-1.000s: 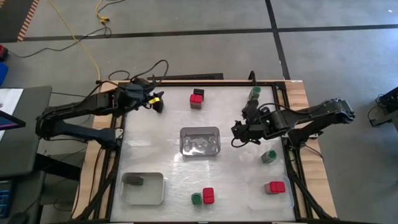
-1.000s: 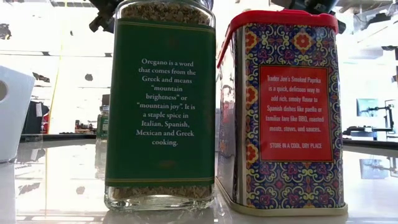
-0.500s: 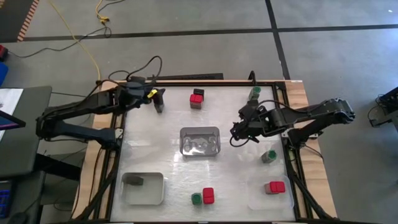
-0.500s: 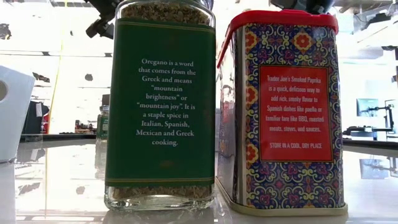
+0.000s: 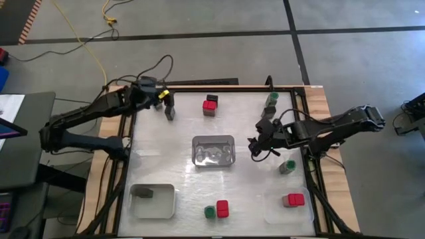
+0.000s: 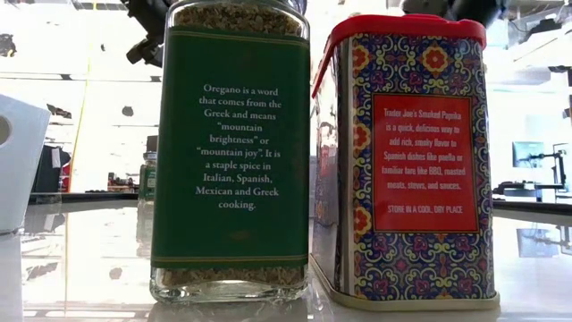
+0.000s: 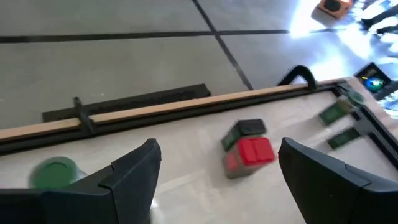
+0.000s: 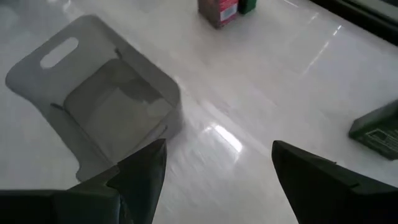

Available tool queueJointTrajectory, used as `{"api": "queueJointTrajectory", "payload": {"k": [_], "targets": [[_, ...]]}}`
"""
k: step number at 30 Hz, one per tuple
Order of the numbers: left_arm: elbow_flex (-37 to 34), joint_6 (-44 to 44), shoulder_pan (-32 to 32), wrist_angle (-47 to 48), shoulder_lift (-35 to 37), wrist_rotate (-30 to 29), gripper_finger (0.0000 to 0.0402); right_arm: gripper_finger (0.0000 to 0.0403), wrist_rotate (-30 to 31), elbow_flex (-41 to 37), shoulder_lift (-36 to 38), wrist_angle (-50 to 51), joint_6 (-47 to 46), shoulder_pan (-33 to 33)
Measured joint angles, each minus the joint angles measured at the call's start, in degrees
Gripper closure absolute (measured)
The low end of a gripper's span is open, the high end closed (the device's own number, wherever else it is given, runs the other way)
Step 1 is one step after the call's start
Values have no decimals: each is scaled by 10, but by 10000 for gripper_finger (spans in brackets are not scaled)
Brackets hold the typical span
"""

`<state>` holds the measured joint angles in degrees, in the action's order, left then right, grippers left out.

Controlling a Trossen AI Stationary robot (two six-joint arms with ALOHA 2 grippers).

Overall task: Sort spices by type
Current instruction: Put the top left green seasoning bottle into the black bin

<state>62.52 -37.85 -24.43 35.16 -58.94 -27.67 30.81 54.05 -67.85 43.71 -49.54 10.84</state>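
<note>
My left gripper (image 5: 169,111) (image 7: 217,180) is open over the table's far left part. Ahead of it stand a red-topped box (image 7: 250,154) (image 5: 210,105) and a dark box (image 7: 249,129) side by side. A green lid (image 7: 55,172) shows beside one finger. My right gripper (image 5: 255,149) (image 8: 214,180) is open, right of the clear tray (image 5: 214,151) (image 8: 106,106), and holds nothing. Green jars stand at the far right (image 5: 271,99) and the right (image 5: 287,166). An oregano jar (image 6: 231,152) and a paprika tin (image 6: 407,152) stand at the near edge.
A white tray (image 5: 153,201) at the near left holds a dark box (image 5: 145,192). A red-topped box (image 5: 293,199) stands on a clear tray (image 5: 275,211) at the near right. Dark rails (image 5: 199,84) frame the table. Bare tabletop lies between the trays.
My left arm's wrist has swung toward the far edge, and the gripper has turned while staying near the same spot. My right gripper has drifted slightly toward the near edge. No spice has moved.
</note>
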Motion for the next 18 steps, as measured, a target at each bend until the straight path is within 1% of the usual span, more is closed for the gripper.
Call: {"api": "queueJointTrajectory", "payload": {"k": [4,9,11,14,15,16,18], "targets": [[0,23,-60,1,0,37,88,85,-3,-55,43,-48,-9,-10],[0,55,-144,17,-3,89,88,85,-47,-115,86,-89,-11,-43],[0,55,-183,24,-11,128,88,85,-71,-135,96,-105,-11,-60],[0,61,-240,24,-34,213,88,85,-102,-153,109,-116,-10,-83],[2,69,-256,29,-46,236,88,85,-103,-153,109,-115,-9,-89],[9,77,-272,42,-60,255,88,85,-104,-153,109,-119,-5,-93],[35,99,-295,84,-92,272,88,85,-109,-153,110,-134,8,-100]]}}
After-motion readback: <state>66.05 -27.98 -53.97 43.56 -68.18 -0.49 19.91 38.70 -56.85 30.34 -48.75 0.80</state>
